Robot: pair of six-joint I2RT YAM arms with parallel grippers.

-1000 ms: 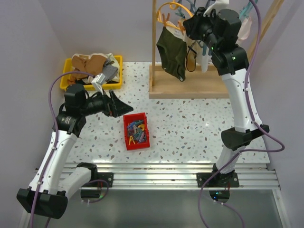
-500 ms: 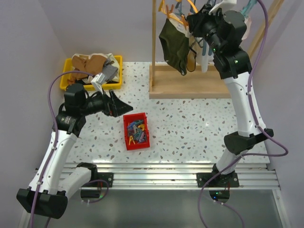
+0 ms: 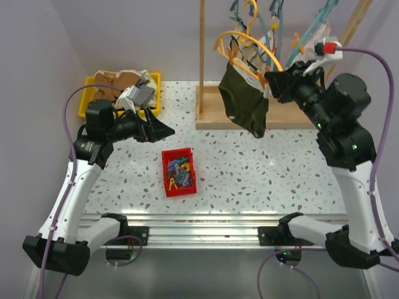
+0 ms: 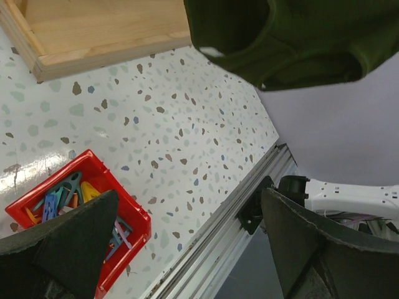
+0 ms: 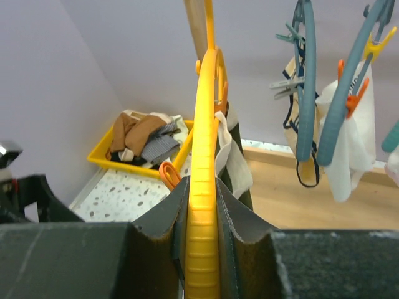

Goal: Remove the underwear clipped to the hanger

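Yellow hanger [image 5: 202, 187] clenched in the right gripper [image 5: 201, 208]: hold steady, dark green underwear [image 3: 246, 103] dangling just near of the wooden rack base [image 3: 212, 115], and bring the released left gripper [image 3: 163, 129] rightward from the yellow bin [image 3: 84, 106] to squeeze an orange peg [image 5: 168, 175], never tugging cloth.

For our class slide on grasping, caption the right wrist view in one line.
Right claw shut on the yellow hanger, dark green underwear hanging from it, yellow laundry bin beyond.

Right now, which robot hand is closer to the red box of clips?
Left. The left gripper hovers open just beyond the red box; the right gripper is farther away, clamped on the yellow hanger.
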